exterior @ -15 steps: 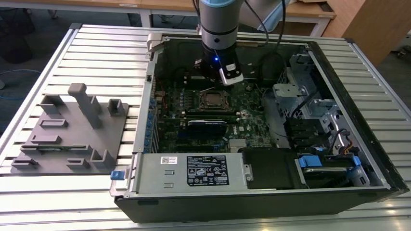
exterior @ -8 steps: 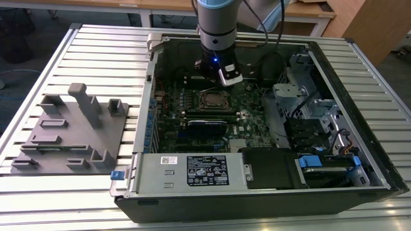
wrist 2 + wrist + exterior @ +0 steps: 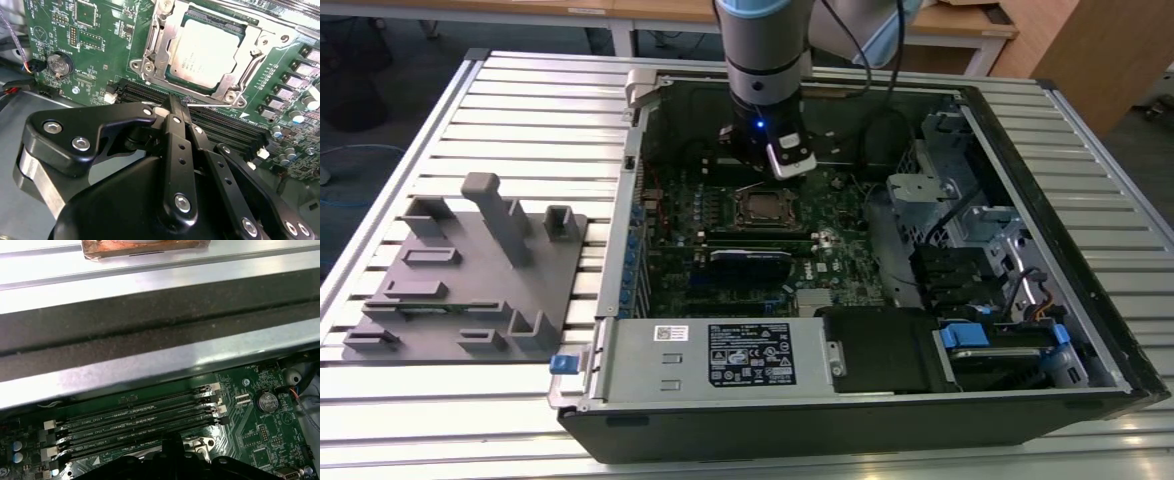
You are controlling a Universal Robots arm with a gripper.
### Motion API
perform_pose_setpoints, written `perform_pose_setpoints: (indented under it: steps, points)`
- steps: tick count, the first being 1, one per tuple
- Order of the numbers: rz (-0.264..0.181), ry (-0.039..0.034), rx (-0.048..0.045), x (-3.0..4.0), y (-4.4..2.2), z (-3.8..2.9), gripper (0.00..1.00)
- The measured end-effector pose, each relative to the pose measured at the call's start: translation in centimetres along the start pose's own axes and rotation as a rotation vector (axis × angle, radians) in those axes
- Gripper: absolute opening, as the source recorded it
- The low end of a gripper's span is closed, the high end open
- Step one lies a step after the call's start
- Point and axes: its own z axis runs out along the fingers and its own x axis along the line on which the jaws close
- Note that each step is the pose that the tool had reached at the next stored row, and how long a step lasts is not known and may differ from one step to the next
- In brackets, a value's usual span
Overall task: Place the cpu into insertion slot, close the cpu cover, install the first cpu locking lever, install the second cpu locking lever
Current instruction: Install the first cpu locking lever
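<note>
My fingers (image 3: 176,131) are pressed together, with the tips low over the green board (image 3: 95,47), just beside the long black memory slots (image 3: 227,125). A thin bright wire lies at the tips; I cannot tell if I touch it. Past the slots is the socket (image 3: 739,210). The chip (image 3: 210,50) sits in it, and the cover (image 3: 169,37) lies flat around it. All this is inside the open computer case (image 3: 854,415) on the slatted surface (image 3: 520,110). The case walls stand well apart from the socket. A grey holder (image 3: 467,290) lies outside, on the exterior view's left.
</note>
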Motion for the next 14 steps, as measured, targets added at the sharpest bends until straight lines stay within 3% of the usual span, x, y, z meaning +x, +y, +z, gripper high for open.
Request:
perform_pose_setpoints:
  steps: [8, 14]
  points:
    - [0.011, -0.0156, 0.0043, 0.27, 0.36, 0.14, 0.10]
    - [0.014, -0.0179, 0.0044, 0.50, 0.39, 0.15, 0.10]
